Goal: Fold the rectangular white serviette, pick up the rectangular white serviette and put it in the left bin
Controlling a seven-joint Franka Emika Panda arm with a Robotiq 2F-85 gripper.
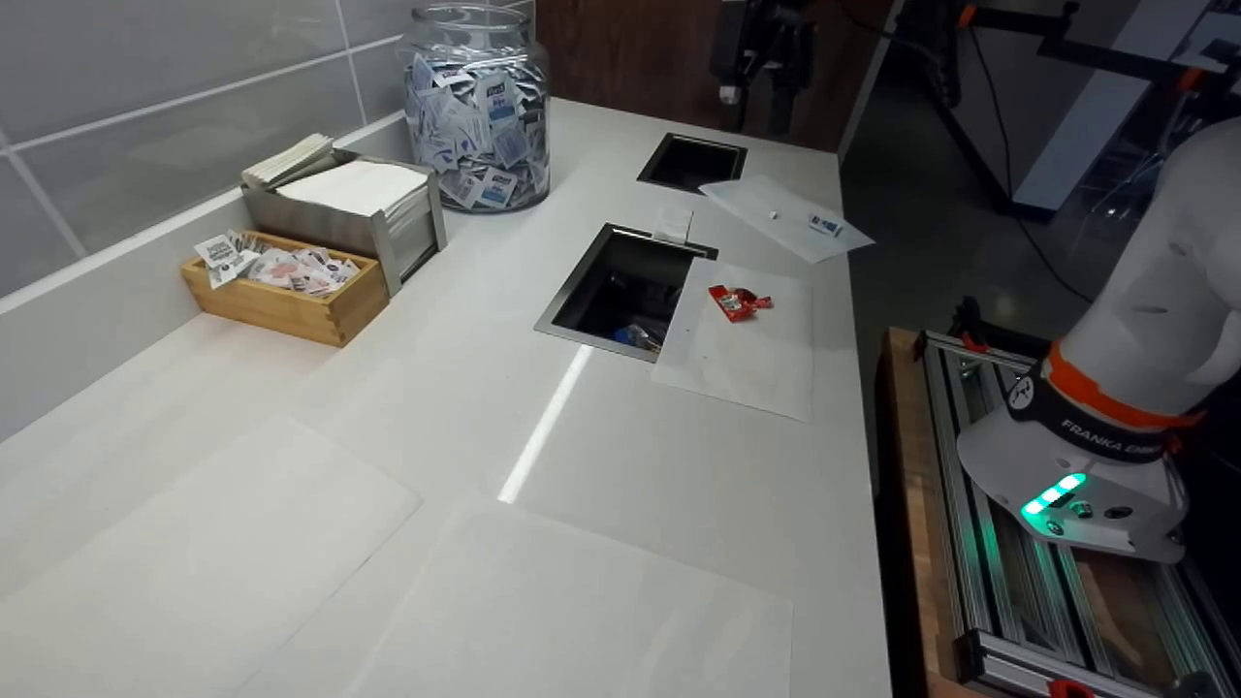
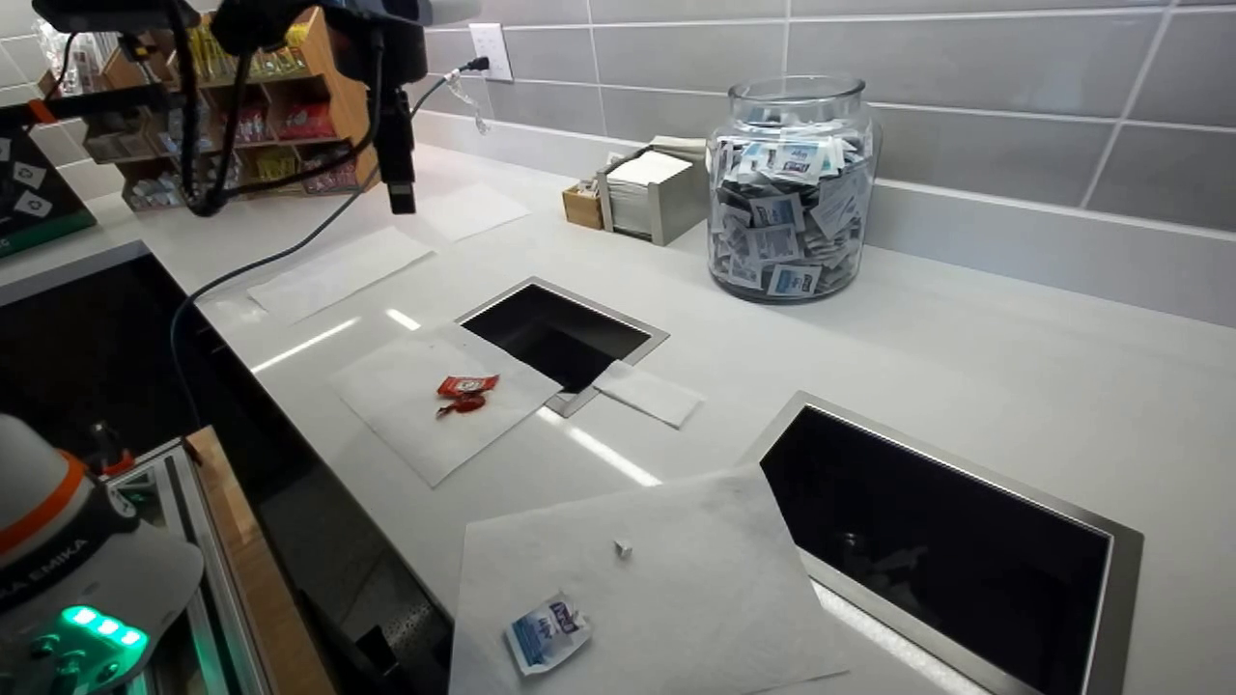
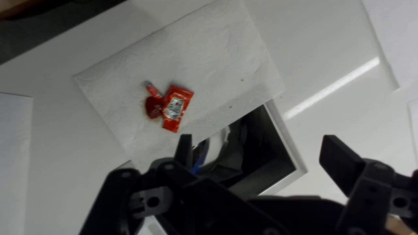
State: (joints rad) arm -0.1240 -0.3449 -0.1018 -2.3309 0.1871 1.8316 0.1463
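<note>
Above the counter (image 1: 456, 368) hangs the gripper (image 3: 261, 153), its fingers (image 3: 339, 163) wide apart. Under a red packet (image 3: 176, 109) and a spot of sauce (image 3: 153, 107), a flat serviette (image 3: 209, 58) overlaps one side of the left bin (image 3: 285, 137); a folded serviette (image 2: 657, 396) touches that bin's rim. Another serviette (image 2: 676, 598), bearing a wipe packet (image 2: 547, 633) and a white bit (image 2: 623, 548), covers a corner of the right bin (image 2: 1118, 608). Well apart from both bins, a spread serviette (image 1: 213, 523) and a second sheet (image 1: 591, 606) lie just beside each other. Which of these the task means, I cannot tell. By the wall (image 1: 194, 136) stand a jar (image 1: 470, 44) of sachets (image 1: 480, 136), a holder (image 1: 310, 218) of napkins (image 1: 354, 184), and a wooden box (image 1: 262, 310).
</note>
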